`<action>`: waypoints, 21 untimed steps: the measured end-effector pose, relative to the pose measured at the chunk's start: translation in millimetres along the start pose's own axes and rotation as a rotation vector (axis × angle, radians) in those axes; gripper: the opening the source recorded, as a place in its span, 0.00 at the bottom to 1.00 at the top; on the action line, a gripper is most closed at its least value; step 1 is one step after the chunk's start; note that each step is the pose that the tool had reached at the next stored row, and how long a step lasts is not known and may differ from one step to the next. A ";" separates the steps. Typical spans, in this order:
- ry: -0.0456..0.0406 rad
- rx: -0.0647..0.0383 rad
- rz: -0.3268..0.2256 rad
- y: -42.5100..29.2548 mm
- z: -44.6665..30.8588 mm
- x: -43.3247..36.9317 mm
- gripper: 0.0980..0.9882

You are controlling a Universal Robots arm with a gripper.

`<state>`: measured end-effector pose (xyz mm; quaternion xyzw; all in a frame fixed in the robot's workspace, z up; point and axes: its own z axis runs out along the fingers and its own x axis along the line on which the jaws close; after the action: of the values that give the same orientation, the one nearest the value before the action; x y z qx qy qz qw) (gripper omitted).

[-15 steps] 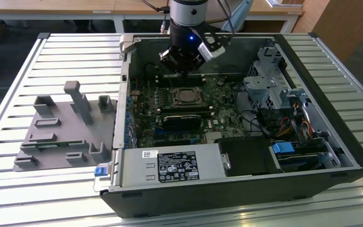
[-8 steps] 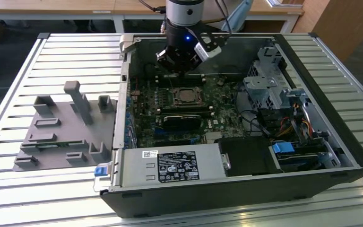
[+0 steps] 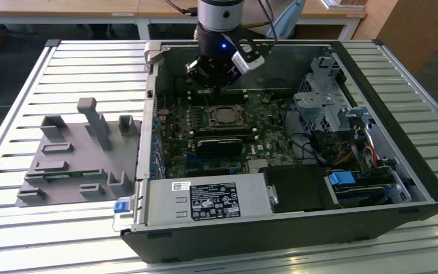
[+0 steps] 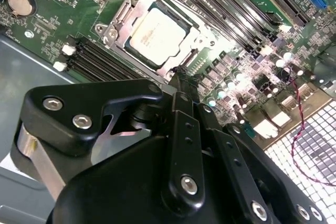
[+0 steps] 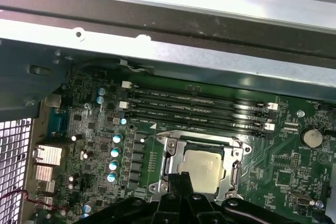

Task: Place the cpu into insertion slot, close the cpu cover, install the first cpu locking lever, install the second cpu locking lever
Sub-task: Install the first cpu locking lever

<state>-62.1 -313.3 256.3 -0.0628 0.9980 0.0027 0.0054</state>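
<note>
The cpu is sitting under the lowered cover on the board, while the gripper, fingers pressed together and gripping nothing, is hovering at the cover's edge, with lever latching not showing clearly.

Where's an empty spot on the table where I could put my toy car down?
Bare slats of the table lie beyond the grey fixture, and there is a strip at the exterior view's right of the computer case. Inside the case is crowded: the gripper hangs near the cpu, among cables.
</note>
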 end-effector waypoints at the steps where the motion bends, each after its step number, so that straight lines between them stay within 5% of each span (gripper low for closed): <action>1: -0.0001 0.000 0.000 0.1 0.0 0.8 0.02; 11: -0.0005 0.000 0.000 0.8 -0.1 6.5 0.02; 21: -0.0010 0.000 0.000 2.9 0.0 22.8 0.02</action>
<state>-85.2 -313.3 256.0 -0.0628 0.9980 0.0028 0.0059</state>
